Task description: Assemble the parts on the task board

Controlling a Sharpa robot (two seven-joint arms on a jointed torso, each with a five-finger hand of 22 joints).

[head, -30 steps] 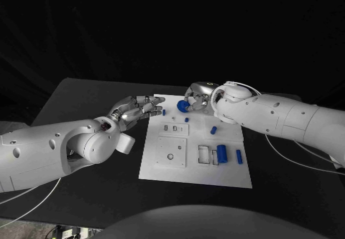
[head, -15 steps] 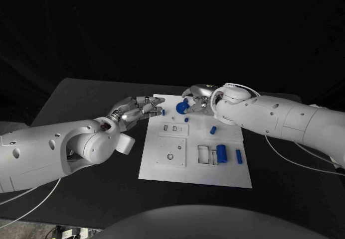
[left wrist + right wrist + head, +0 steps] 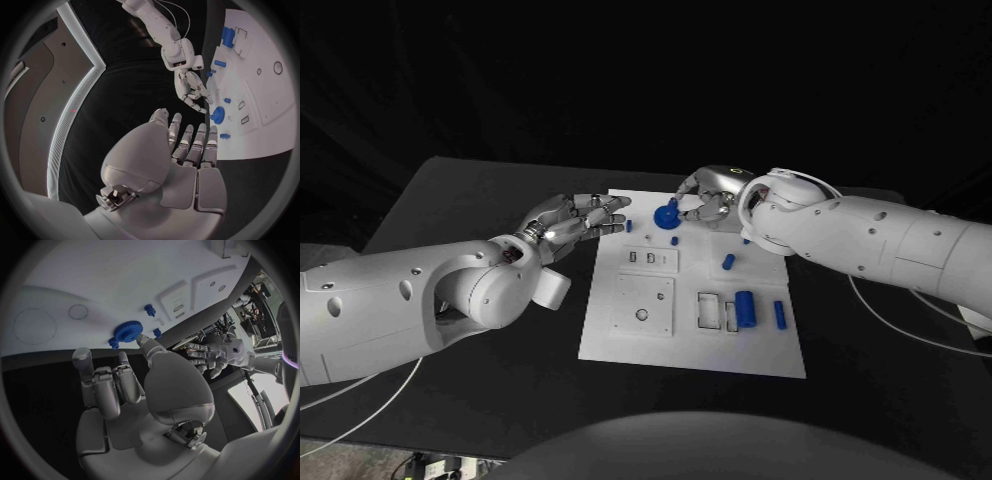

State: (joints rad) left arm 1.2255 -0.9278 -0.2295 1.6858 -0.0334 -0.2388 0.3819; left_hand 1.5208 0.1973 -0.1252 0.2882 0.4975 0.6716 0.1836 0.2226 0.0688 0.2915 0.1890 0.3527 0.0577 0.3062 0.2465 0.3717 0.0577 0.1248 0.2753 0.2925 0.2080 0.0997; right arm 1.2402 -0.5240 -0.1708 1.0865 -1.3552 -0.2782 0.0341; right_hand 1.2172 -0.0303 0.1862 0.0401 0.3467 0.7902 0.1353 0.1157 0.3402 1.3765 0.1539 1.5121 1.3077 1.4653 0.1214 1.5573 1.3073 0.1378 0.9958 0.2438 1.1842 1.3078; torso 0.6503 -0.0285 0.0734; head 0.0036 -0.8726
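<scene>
The task board (image 3: 692,345) looks like matt white plastic. The table (image 3: 473,200) is matt black. The blue gear (image 3: 128,332) has a toothed rim. Both hands, left hand (image 3: 571,222) and right hand (image 3: 711,190), gleam like polished metal.

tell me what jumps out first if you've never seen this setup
The white task board glows mid-table on the black table. At its far edge the right hand is just clear of a blue gear; the left hand hovers open beside the board's left far corner.
</scene>
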